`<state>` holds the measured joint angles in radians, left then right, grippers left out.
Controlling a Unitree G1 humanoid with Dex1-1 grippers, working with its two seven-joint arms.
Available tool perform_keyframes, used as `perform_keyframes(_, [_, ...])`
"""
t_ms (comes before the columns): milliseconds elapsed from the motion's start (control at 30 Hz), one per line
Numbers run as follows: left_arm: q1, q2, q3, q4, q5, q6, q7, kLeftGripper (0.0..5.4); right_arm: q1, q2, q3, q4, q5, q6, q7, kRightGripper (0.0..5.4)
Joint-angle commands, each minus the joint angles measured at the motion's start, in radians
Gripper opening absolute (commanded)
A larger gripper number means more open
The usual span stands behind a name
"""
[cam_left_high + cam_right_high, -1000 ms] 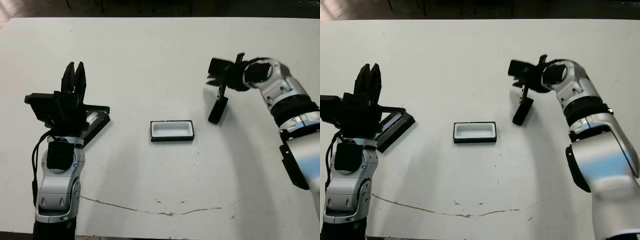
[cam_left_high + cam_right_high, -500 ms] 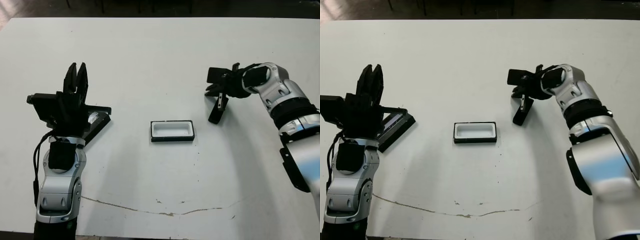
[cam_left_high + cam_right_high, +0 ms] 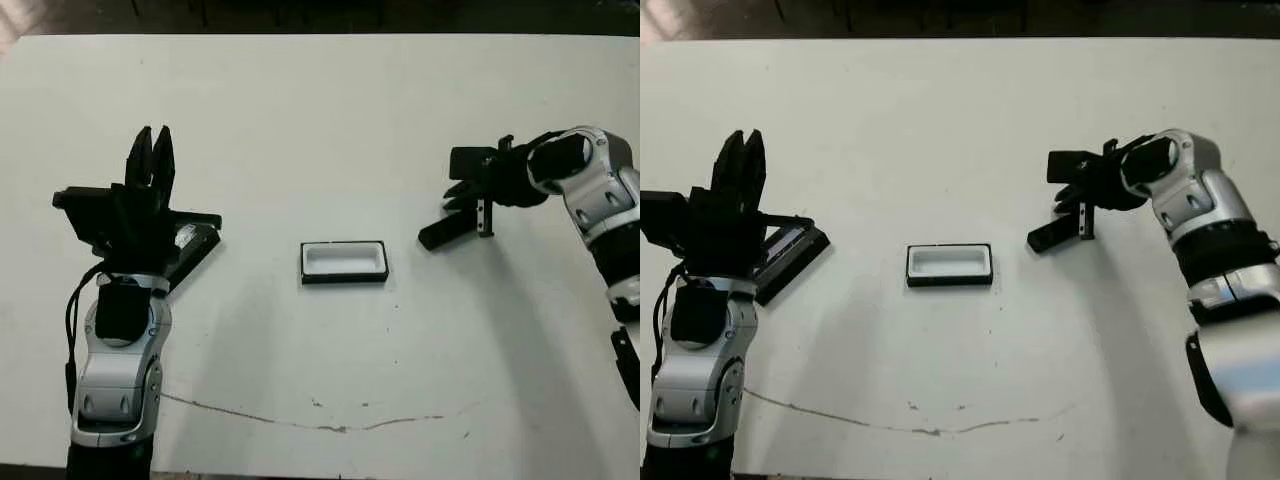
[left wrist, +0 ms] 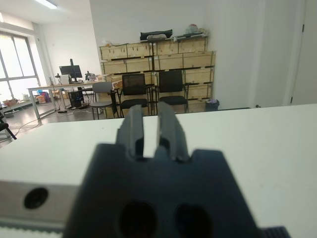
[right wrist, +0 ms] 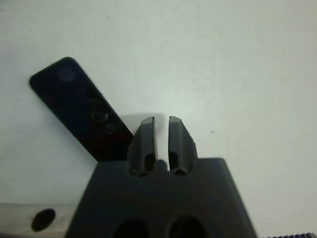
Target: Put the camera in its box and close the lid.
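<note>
Camera (image 3: 446, 232) lies flat on the white tabletop (image 3: 320, 110), right of centre in the head view, a slim black bar angled slightly, its far end just beside the right pincer (image 3: 483, 212). In the right wrist view the camera (image 5: 79, 114) sits to one side of the two fingers (image 5: 146, 144), not between them; the fingers stand close together with only a thin gap and nothing in it, so the right pincer is clenched on air and holds nothing. Box (image 3: 344, 261) sits open at frame centre, white lining bare, well apart from the camera. Lid (image 3: 190, 246) lies at left of frame, partly hidden under the left arm; left pincer (image 3: 150, 160) points upward, away from the lid, fingers near together and empty. Judgement: step in hand is picking up the camera, not yet secured; box unfilled, lid off. Next move calls for parting the right fingers, realigning across the bar's narrow width, then gripping and carrying it toward frame centre.
</note>
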<state>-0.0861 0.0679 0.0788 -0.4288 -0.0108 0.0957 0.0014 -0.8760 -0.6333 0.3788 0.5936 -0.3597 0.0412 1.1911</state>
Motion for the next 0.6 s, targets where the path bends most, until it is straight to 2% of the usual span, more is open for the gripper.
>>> perform_keyframes(33, [0.016, 0.006, 0.001, 0.006, 0.001, 0.012, -0.004, 0.02, 0.055, -0.036, 0.006, -0.062, -0.002, 0.010, 0.012, 0.00])
perform_keyframes(300, [0.014, 0.001, 0.002, 0.004, -0.003, 0.020, 0.002, 0.02, 0.126, -0.080, -0.009, -0.170, 0.050, 0.051, 0.075, 0.00])
perform_keyframes(600, [0.006, 0.002, 0.001, 0.006, 0.005, 0.024, 0.006, 0.02, 0.182, -0.121, 0.000, -0.270, 0.081, 0.047, 0.113, 0.00])
